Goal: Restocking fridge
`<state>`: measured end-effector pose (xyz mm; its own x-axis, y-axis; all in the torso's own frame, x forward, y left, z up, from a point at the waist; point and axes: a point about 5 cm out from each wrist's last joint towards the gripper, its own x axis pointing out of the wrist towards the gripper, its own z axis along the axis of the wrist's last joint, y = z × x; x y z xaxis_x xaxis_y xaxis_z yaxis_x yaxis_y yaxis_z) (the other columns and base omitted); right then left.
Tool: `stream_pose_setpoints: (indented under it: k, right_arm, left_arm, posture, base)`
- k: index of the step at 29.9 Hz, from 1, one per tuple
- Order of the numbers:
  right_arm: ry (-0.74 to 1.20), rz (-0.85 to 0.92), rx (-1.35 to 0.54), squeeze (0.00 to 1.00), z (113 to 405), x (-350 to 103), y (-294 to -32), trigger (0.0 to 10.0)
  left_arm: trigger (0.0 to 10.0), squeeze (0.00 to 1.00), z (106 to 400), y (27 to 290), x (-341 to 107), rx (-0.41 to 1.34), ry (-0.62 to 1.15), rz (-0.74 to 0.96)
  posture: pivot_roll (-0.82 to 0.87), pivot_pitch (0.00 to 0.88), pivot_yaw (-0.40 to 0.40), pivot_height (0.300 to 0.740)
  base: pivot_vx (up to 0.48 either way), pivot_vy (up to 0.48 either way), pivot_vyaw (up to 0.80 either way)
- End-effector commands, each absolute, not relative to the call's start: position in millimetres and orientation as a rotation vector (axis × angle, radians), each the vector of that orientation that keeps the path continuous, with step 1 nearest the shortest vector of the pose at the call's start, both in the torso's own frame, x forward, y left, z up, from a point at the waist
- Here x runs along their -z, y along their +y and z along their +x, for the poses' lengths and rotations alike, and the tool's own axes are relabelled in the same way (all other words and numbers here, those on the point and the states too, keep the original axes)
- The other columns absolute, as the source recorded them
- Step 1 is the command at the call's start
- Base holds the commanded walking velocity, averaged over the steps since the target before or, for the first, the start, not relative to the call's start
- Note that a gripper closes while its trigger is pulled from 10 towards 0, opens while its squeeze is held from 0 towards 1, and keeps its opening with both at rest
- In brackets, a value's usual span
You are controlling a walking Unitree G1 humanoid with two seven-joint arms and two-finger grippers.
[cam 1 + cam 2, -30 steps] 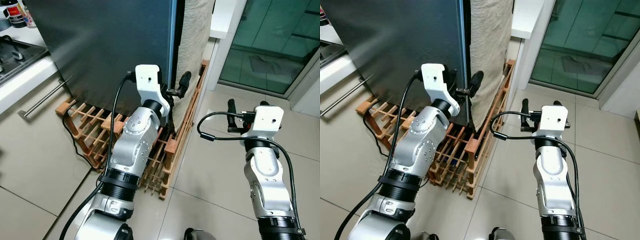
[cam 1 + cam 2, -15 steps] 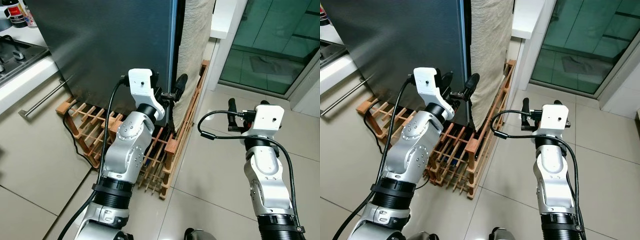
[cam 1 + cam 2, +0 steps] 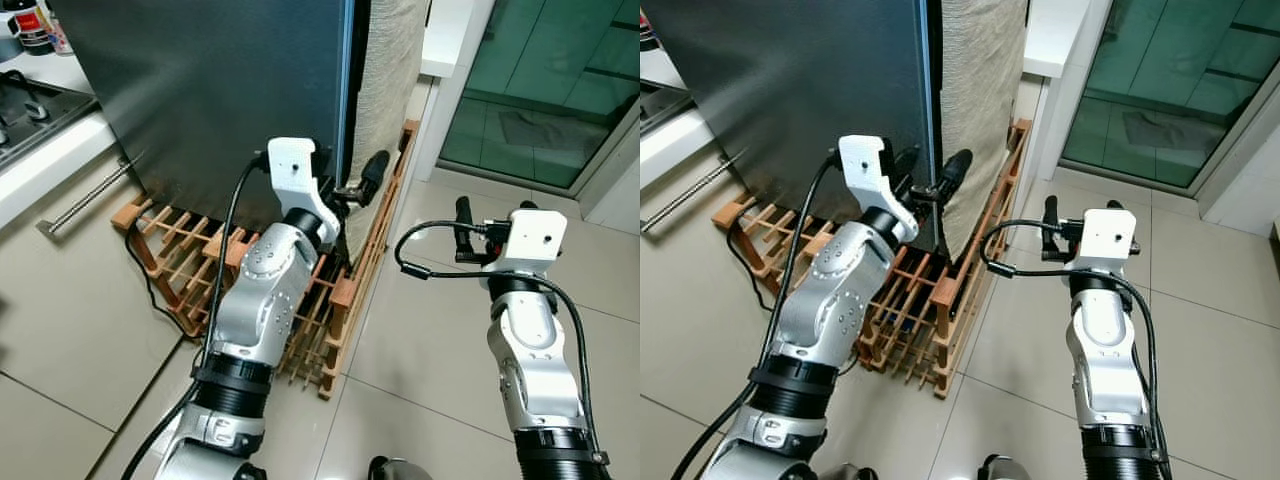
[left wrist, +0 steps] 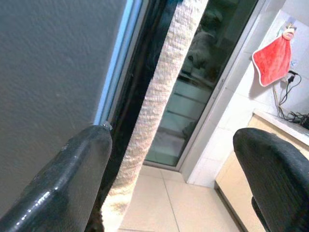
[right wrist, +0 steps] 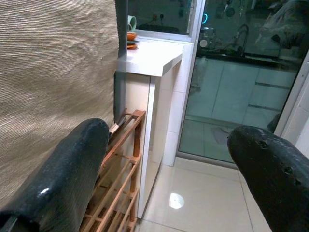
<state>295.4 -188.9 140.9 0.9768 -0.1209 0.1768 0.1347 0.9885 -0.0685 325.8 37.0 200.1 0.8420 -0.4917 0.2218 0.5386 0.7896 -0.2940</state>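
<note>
Looks like the door-opening step: nearest, the right pincer [image 3: 492, 222] idles spread and empty over bare floor tiles [image 3: 420, 340] with plenty of room. Farther, the left pincer [image 3: 928, 178], spread, straddles the closed fridge door [image 3: 220, 90] edge. Next it must hook that edge and pull, minding the wooden rack [image 3: 190, 260] below and textured side panel [image 3: 975, 90] just right.

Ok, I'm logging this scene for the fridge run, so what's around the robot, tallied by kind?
Fridge: 1
Wooden rack: 1
Woven cloth: 1
Stove: 1
Red towel: 1
Grippers: 2, left gripper open at the fridge door edge, right gripper open
Total: 7
</note>
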Motion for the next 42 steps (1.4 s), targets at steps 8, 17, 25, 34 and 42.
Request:
stream_pose_setpoints:
  k: [8,17,25,34,42]
  right_arm:
    - [-0.18,-0.066,0.132,0.0,297,-142,-190,10.0]
    - [-0.184,-0.071,0.139,0.0,297,-142,-191,10.0]
    - [-0.186,-0.075,0.143,0.0,296,-142,-191,10.0]
    - [-0.189,-0.08,0.149,0.0,295,-142,-193,10.0]
    - [-0.187,-0.082,0.15,0.0,294,-141,-194,10.0]
  left_arm:
    - [10.0,0.0,332,26,-206,0.573,-0.141,-0.351]
    - [10.0,0.0,336,23,-208,0.577,-0.138,-0.361]
    - [10.0,0.0,341,18,-211,0.579,-0.14,-0.378]
    - [10.0,0.0,345,8,-219,0.61,-0.148,-0.408]
    - [10.0,0.0,353,-1,-222,0.59,-0.132,-0.427]
  posture:
    - [-0.15,0.06,0.018,0.74]
    - [-0.16,0.056,0.024,0.74]
    - [-0.17,0.038,0.034,0.74]
    - [-0.18,0.026,0.038,0.74]
    - [-0.18,0.03,0.04,0.74]
  base:
    - [0.0,0.0,0.0]
    - [0.0,0.0,0.0]
    - [0.0,0.0,0.0]
    - [0.0,0.0,0.0]
    - [0.0,0.0,0.0]
